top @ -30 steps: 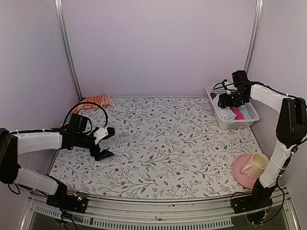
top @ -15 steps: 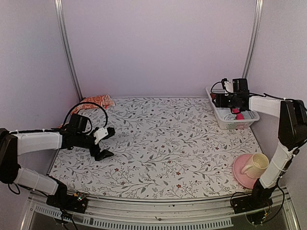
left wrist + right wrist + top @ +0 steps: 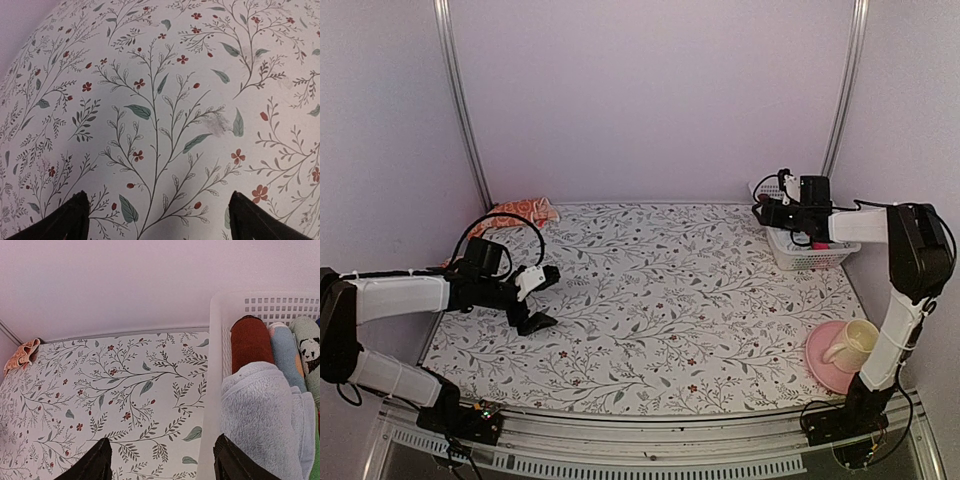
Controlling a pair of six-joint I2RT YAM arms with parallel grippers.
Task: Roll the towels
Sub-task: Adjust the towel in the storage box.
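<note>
A: Where are the towels?
B: On the table (image 3: 670, 300), the white basket (image 3: 215, 365) at far right holds the light blue towel (image 3: 260, 415). The orange-red towel (image 3: 520, 212) lies crumpled in the far left corner.
A: And the tools?
B: Both wide, holding nothing. The left tool (image 3: 157, 195) hangs over the table; the right tool (image 3: 162, 440) straddles the basket's wall.

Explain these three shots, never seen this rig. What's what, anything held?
Two robot arms with two-finger grippers are bolted at the near edge of a flowered table. The wide picture looks down from above and behind them; the other two come from wrist cameras. The left gripper hangs open over the table, holding nothing. The right gripper is open and empty at the white basket, where a light blue towel lies beside rolled cloths. An orange-red towel sits crumpled at the far left corner. A cup stands on a pink plate, near right.
</note>
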